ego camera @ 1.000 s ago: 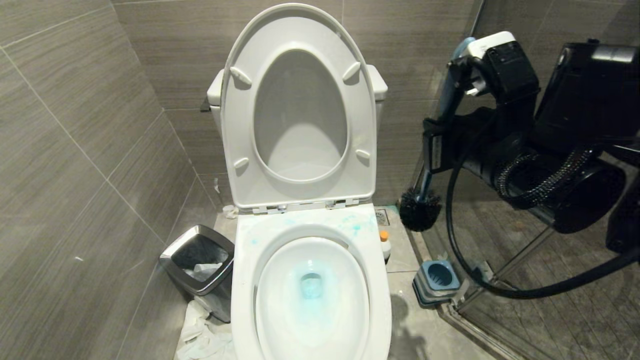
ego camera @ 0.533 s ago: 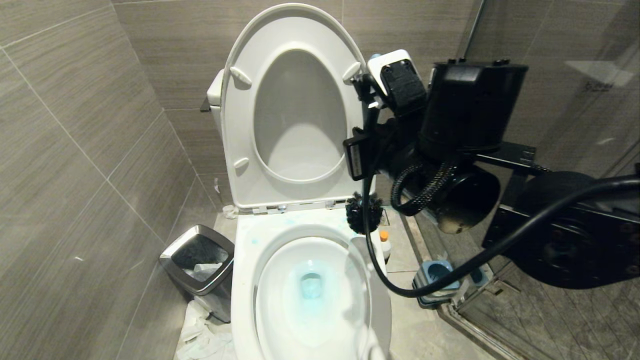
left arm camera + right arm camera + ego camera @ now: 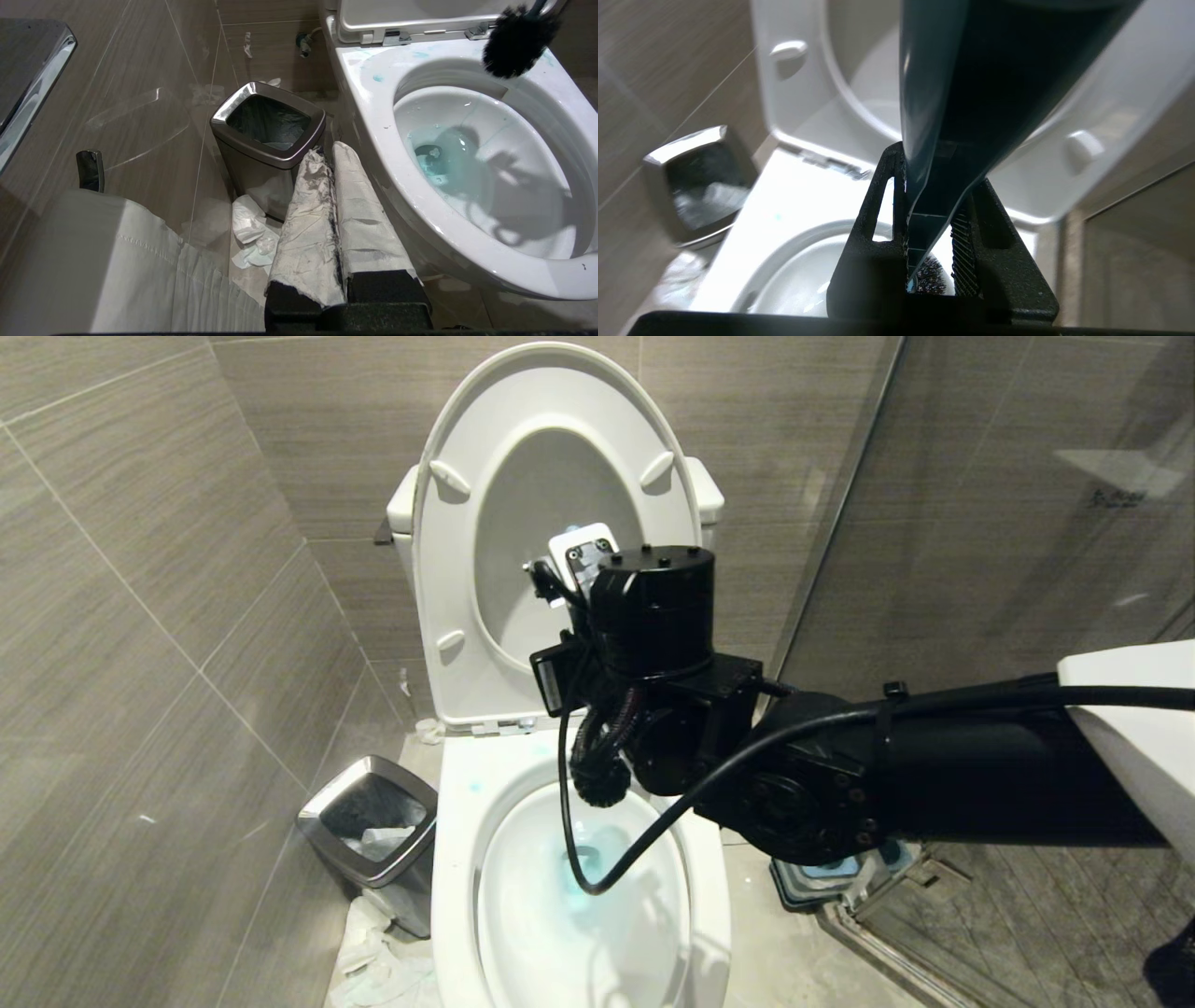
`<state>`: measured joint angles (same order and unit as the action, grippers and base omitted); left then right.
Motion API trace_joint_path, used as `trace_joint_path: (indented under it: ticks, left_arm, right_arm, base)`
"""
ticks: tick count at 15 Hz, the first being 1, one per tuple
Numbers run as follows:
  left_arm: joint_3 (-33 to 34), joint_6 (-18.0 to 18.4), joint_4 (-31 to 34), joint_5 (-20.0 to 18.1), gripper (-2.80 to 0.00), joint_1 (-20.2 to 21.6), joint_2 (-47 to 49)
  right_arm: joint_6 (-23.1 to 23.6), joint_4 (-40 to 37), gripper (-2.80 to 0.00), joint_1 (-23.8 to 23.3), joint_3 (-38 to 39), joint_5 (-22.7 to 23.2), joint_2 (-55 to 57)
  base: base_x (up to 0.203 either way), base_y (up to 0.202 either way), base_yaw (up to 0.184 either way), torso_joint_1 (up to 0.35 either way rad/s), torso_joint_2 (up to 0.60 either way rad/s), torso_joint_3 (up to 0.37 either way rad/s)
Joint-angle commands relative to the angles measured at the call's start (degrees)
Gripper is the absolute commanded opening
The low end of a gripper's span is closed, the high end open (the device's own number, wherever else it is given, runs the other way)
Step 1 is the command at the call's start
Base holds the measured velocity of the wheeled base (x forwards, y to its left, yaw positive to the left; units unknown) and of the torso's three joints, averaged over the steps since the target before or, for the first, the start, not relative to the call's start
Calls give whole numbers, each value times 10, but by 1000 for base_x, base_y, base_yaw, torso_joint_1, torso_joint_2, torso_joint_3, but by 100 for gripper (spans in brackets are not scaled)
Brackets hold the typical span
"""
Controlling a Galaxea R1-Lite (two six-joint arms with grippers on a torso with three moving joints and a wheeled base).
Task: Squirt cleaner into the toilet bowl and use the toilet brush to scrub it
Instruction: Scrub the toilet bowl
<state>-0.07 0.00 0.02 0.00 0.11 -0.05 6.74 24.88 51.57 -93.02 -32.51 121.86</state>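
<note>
Head view shows the right arm reaching in from the right, its black wrist block hanging over the back of the large white glossy ceramic toilet bowl (image 3: 579, 905), whose seat and lid stand raised against the grey tiled wall. The black bristle head of the toilet brush (image 3: 601, 782) hangs just above the bowl's rear rim, over the pale blue water at the bottom.

In the right wrist view, the right gripper (image 3: 930, 233) pinches the slim slate-blue handle of the toilet brush (image 3: 943, 93) between its two black ribbed fingers (image 3: 966, 252), with the bristles showing beyond the fingertips above the bowl opening.

The left wrist view shows the left gripper (image 3: 332, 219), its two white-wrapped fingers pressed together with nothing between them, low beside the bowl's outer wall. Just past it stands a small brushed-steel waste bin (image 3: 268, 135) with a dark liner and crumpled white paper at its foot. Light blue smears mark the rim of the bowl near the hinges.

The square blue-and-grey brush holder (image 3: 822, 877) sits on the floor to the right of the toilet, mostly hidden by the arm.
</note>
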Motion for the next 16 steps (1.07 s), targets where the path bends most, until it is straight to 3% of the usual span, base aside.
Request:
trace_joint_path:
  ticks: [1,12,16]
  left_arm:
    - [0,0,0,0,-280,1,0]
    - [0,0,0,0,-280,0,0]
    - [0,0,0,0,-280,0,0]
  right_arm:
    - [-37,-51,-280,13,-47,-2,47]
    - [-71,-57,-280,-7,-84,6,186]
    - [-79,-58,-280,-21,-136,6,241]
  base:
    - [0,0,0,0,0,0]
    - [0,0,0,0,0,0]
    - [0,0,0,0,0,0]
